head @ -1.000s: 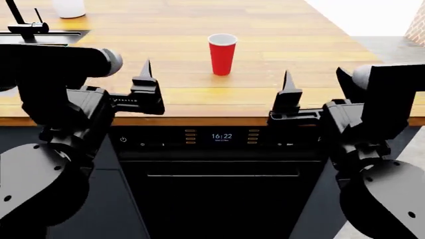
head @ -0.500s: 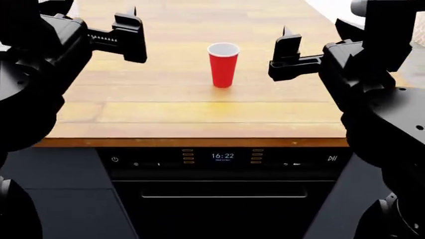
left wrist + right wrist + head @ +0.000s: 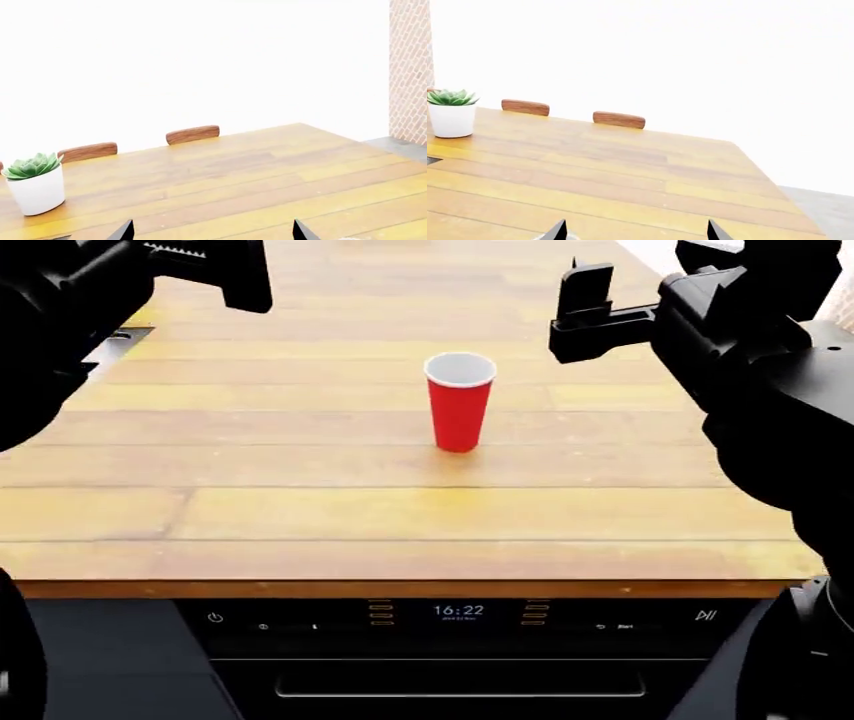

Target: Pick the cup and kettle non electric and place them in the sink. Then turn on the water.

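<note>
Oven: a black oven front (image 3: 458,660) sits under the counter's near edge, its clock lit.
Counter: the wooden counter (image 3: 334,515) runs away from the robot; its near strip carries nothing visible.
Cup: the red cup (image 3: 459,401) stands upright on the counter, roughly midway between the side edges and well back from the near edge, touched by nothing.
Left pincer: the left pincer (image 3: 210,231) hangs above the counter's left side, short of the cup and well apart from it. Its two tips show spread wide in the left wrist view, with nothing between them.
Right pincer: the right pincer (image 3: 636,230) hangs above the counter's right side, also short of the cup. Its tips are spread and it holds nothing.
Sink: only a dark sliver by the counter's left edge in the head view may be its rim; the basin is hidden behind the left arm.
Plant: a white pot with a green plant (image 3: 452,113) stands near the far left corner.
Chairs: two wooden chair backs (image 3: 618,119) show beyond the far edge.
Kettle: not seen in any view.
Stage: neither object picked, by the look of things.
Risk: the cup looks light and tall, so a pincer coming in low from the side could tip it and roll it away. Both wrist cameras look past the cup, which makes lining up harder.
</note>
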Robot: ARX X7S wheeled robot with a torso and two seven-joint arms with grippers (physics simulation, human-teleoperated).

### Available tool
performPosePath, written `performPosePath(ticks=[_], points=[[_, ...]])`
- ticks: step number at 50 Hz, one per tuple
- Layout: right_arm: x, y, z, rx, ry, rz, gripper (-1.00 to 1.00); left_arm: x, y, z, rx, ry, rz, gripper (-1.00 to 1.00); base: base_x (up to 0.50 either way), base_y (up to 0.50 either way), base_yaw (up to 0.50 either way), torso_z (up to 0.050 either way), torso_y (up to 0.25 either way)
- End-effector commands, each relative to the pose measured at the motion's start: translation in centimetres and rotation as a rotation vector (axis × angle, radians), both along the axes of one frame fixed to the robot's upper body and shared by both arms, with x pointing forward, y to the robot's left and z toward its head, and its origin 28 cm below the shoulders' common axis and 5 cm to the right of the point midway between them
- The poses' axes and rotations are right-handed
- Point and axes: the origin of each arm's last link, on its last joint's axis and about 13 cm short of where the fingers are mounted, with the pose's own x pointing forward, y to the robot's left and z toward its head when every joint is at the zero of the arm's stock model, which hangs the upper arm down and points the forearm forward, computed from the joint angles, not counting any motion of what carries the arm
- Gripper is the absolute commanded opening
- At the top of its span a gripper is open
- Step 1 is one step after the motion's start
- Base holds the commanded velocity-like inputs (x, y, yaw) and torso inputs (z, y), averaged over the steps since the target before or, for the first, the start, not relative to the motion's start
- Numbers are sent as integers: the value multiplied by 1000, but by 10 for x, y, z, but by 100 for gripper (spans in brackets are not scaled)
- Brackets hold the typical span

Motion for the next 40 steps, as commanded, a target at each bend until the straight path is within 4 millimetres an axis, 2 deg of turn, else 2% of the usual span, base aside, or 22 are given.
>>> performPosePath(ticks=[1,10,27,34,40], points=[[2,-1,5,1,6,7,100,3,1,7,-3,-4,-7,100,266,227,0,0,0],[2,1,8,12,5,8,100,5,0,10,3,-11,-16,100,271,255,0,0,0],[2,-5,6,39,10,1,100,6,-4,11,6,-14,-30,100,391,50,0,0,1],[-7,-11,5,60,42,65,100,4,-3,12,0,-20,-40,100,0,0,0,0,1],[-28,-24,1,10,96,168,100,4,-2,10,-10,-18,-48,100,0,0,0,0,0]])
